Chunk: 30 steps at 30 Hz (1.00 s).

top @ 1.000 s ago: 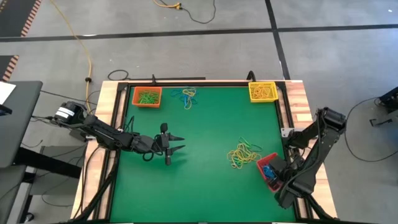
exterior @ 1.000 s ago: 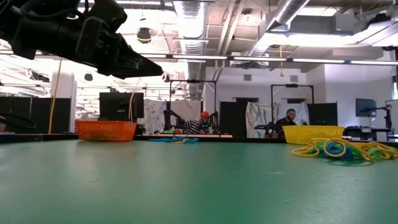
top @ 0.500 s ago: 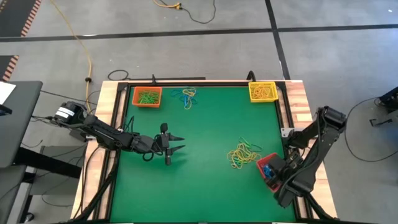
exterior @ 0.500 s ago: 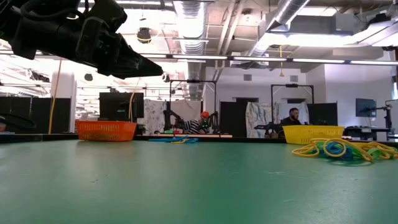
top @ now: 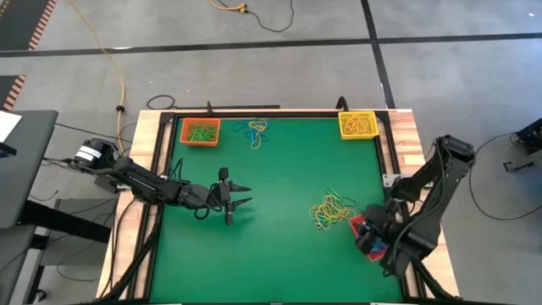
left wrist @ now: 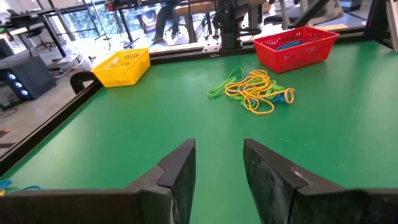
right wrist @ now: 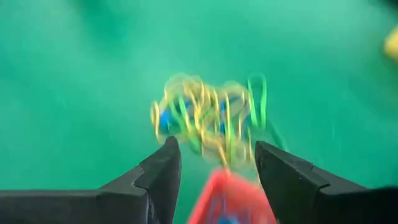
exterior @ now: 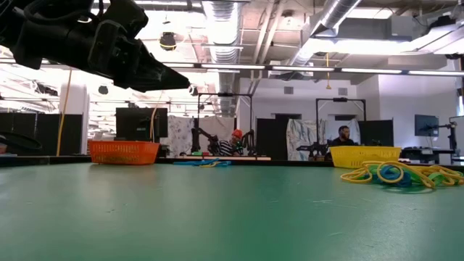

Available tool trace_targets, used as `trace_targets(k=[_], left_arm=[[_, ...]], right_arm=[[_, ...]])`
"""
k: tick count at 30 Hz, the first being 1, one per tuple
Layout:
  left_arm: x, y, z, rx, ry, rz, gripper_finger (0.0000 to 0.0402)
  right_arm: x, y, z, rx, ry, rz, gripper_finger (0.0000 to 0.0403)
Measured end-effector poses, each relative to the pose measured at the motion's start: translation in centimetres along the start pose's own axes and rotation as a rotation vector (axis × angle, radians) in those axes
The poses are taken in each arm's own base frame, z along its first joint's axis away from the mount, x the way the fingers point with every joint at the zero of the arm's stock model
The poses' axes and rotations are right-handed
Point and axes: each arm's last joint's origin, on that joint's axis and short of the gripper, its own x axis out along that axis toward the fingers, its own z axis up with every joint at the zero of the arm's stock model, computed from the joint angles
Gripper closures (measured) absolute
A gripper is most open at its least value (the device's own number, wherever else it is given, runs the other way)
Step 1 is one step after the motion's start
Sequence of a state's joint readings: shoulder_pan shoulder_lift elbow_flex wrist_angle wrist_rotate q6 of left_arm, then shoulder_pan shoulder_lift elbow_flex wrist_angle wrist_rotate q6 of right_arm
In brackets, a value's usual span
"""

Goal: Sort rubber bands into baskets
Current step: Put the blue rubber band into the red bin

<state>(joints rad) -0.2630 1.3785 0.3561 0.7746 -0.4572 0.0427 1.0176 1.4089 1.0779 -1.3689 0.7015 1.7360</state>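
The left end effector (top: 246, 196) waits over the left half of the desk (top: 288, 161), its fingers a little apart and holding nothing. The right end effector (top: 370, 230) hangs over the red basket (top: 359, 224) at the desk's right edge, fingers wide apart and empty.

The mixed pile (top: 330, 210) sits just beside the red basket, and its loops are all tangled. A grab there could lift yellow, green and blue bands together, so the wrong color may land in a basket. A stretched band could also snap away or bump the light basket.

The orange basket (top: 201, 132) in the far left corner holds green bands. A small blue and yellow bunch (top: 254, 130) lies near it. The yellow basket (top: 357, 124) sits in the far right corner.
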Motion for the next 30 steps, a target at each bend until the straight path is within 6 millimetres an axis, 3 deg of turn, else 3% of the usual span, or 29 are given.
trace_targets(k=[7,12,20,30], left_arm=[[0.2,0.6,0.0,-0.020,0.005,0.091,0.0277],[0.8,2.5,-0.2,-0.061,0.030,0.221,0.0278],[3.5,8.6,0.1,-0.183,0.300,0.320,0.0281],[3.9,16.3,1.5,-0.219,0.418,0.467,0.0281]], right_arm=[[2.2,1.4,1.9,-0.138,-0.258,-0.044,0.0168],[4.6,2.7,3.6,-0.246,-0.354,-0.127,0.0168],[9.6,3.7,6.1,-0.367,-0.334,-0.258,0.0168],[15.2,3.9,7.3,-0.386,-0.226,-0.379,0.0168]])
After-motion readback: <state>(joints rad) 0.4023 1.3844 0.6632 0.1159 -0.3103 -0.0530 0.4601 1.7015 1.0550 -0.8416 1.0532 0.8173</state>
